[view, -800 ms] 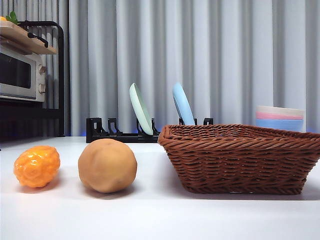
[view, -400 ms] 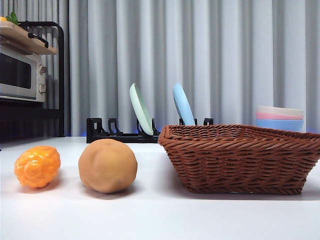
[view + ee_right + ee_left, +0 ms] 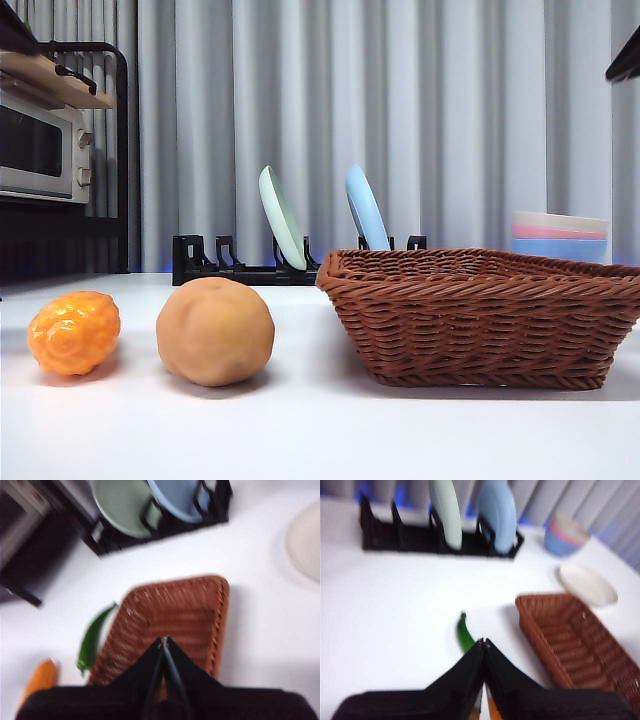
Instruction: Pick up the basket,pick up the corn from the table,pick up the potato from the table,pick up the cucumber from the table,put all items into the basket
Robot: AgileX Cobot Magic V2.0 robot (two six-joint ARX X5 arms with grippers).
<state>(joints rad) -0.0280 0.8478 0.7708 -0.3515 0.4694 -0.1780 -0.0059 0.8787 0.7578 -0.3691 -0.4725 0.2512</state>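
The brown wicker basket (image 3: 485, 315) stands on the table at the right. The tan potato (image 3: 215, 331) lies to its left, and the bumpy orange corn (image 3: 73, 333) lies at the far left. The cucumber is hidden in the front view. It shows as a green curved piece beside the basket in the left wrist view (image 3: 465, 632) and in the right wrist view (image 3: 95, 637). My left gripper (image 3: 483, 641) is shut and empty, high above the cucumber. My right gripper (image 3: 164, 640) is shut and empty, high above the basket (image 3: 175, 610).
A black dish rack (image 3: 240, 262) with a green plate and a blue plate stands at the back. Stacked bowls (image 3: 560, 235) are behind the basket, and a white plate (image 3: 587, 582) lies near them. A microwave on a shelf (image 3: 40, 150) is at the far left.
Black arm tips have come into the front view's two top corners. The vegetables and the basket have not moved.
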